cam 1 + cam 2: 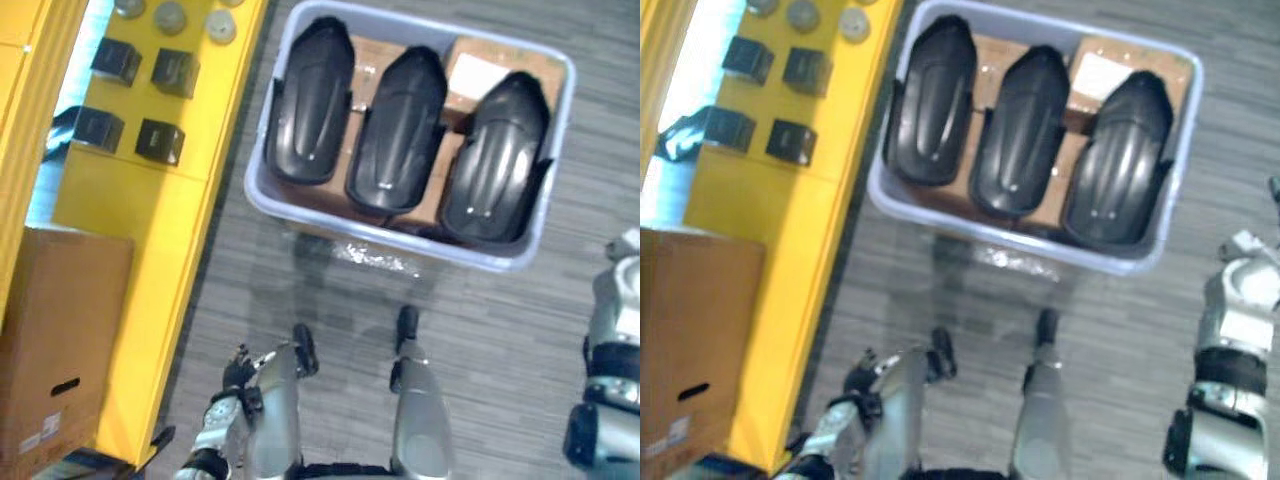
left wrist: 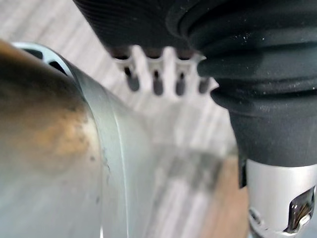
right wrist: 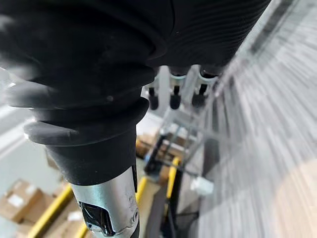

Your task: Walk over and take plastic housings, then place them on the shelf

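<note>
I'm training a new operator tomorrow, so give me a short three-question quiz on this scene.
1. How many black housings lie in the tub?
2. True or false: the left hand and the right hand are both open and hold nothing.
3. The yellow shelf stands on the robot's: A) left, B) right, C) far side of the tub.
Key: 1. three; 2. true; 3. A.

Three shiny black housings lie side by side in a pale tub, looks like on cardboard boxes.
</note>
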